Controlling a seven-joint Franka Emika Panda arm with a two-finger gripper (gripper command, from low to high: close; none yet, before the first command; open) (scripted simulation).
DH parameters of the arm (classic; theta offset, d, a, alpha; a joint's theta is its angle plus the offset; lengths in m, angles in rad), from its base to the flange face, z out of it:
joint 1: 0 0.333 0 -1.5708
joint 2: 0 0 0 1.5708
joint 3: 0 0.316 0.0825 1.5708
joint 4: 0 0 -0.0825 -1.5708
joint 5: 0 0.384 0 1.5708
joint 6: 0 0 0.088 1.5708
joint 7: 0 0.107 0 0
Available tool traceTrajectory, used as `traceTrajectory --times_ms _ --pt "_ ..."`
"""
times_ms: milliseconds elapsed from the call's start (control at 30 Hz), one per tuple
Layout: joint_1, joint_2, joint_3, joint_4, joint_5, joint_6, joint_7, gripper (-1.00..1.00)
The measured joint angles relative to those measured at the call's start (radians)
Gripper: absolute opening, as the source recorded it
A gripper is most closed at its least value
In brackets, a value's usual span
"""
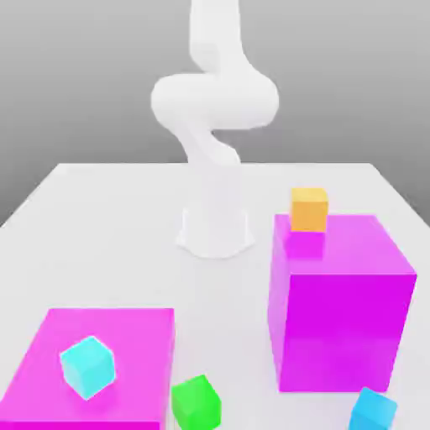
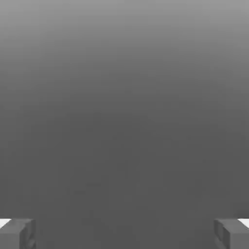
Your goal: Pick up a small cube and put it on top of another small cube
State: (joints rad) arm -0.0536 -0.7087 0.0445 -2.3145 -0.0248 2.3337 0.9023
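From my station I see the gripper (image 2: 124,234) spread wide at the hand view's lower corners, its bearing to the green cube (image 1: 196,403) unreadable; that cube sits bottom centre in the exterior view, turned askew, no long axis, orange cube (image 1: 309,210) upper right

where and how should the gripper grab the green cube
Best taken by two opposite upright sides of the green cube, coming from straight above. Its top looks free, and it sits turned at an angle, so the open gripper should probably twist to line up with those flat faces. The low magenta block is close beside it, so a level approach from there looks tighter.
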Motion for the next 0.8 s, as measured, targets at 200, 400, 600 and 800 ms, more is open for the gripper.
traceTrajectory --times_ms 200,400,600,800 --pt "-0.121 0.224 0.101 -0.036 -0.069 0.083 0.257 0.00" --pt "-0.203 0.444 0.164 -0.070 -0.150 0.161 0.516 0.00" --pt "-0.240 0.660 0.177 -0.104 -0.206 0.242 0.758 0.00" --pt "-0.239 0.861 0.167 -0.143 -0.172 0.334 0.935 0.00"
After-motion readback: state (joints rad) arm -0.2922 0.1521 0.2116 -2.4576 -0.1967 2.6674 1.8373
